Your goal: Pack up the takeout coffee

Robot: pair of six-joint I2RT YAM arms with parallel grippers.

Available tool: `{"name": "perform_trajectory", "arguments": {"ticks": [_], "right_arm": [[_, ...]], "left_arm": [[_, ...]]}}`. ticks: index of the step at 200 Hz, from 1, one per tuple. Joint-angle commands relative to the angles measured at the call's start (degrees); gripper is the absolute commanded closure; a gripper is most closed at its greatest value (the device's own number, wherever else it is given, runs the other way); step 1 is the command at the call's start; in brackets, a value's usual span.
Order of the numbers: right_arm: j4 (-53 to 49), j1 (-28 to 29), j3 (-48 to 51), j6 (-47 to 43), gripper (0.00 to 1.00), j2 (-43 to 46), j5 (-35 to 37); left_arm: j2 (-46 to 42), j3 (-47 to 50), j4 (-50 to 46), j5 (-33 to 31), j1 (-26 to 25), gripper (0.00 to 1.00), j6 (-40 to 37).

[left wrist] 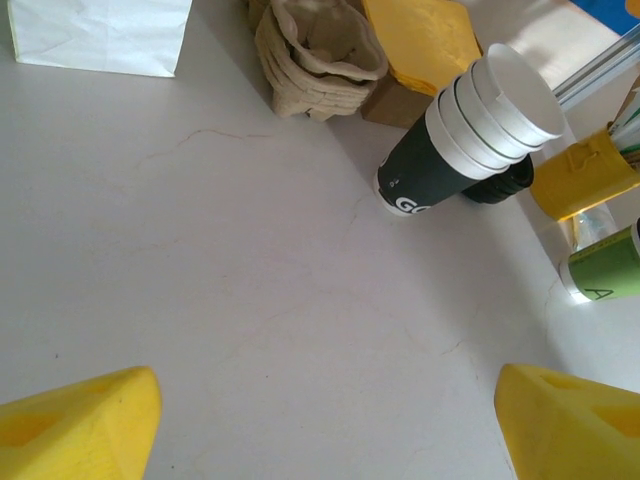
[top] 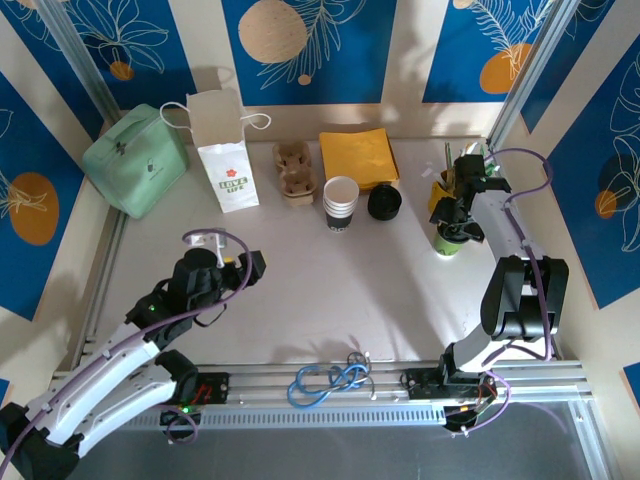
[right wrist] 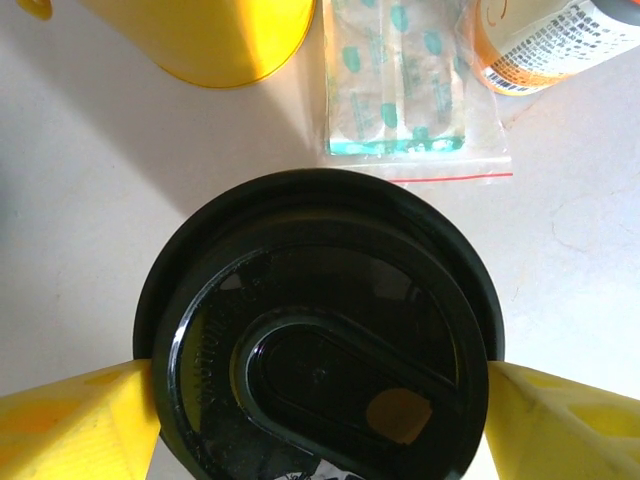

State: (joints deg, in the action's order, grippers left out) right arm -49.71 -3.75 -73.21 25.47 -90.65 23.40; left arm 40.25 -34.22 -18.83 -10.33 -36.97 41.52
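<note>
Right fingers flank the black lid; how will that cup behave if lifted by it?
The black lid looks glossy, so the right gripper may slip on its rim. Held by the lid alone, it could pop off the green cup. That cup looks tall on a narrow base, so a nudge probably tips it.

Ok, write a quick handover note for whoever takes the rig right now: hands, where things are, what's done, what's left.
Left hand: open, over bare table, holding nothing.
Right hand: closed on the black lid, above the green cup at far right.
Paper bag stands back left, cup carrier beside it and empty, cup stack mid-table.
Done: lid at the cup; seated or not, unclear.
Left: likely cup into carrier, then into the bag.
</note>
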Motion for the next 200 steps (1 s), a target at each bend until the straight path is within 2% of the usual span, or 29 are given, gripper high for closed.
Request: {"name": "perform_trajectory", "arguments": {"ticks": [1,168,200], "right_arm": [[-2.4,-0.78,-2.07,0.1,0.18,0.61,-2.99],[-7.25,-2.23,-5.64,-0.25,0.14,6.12,-4.69],[-8.32,-2.13,-6.8,-1.4,0.14,9.79,-9.26]], "left_arm": [[0.08,-0.35,1.76,1.19,0.74,0.14,-0.74],[-1.82,-0.4,0.2,1.1,0.83,0.14,-0.56],[-1.79,-0.84,-0.34,1.08,0.83,0.14,-0.56]]}}
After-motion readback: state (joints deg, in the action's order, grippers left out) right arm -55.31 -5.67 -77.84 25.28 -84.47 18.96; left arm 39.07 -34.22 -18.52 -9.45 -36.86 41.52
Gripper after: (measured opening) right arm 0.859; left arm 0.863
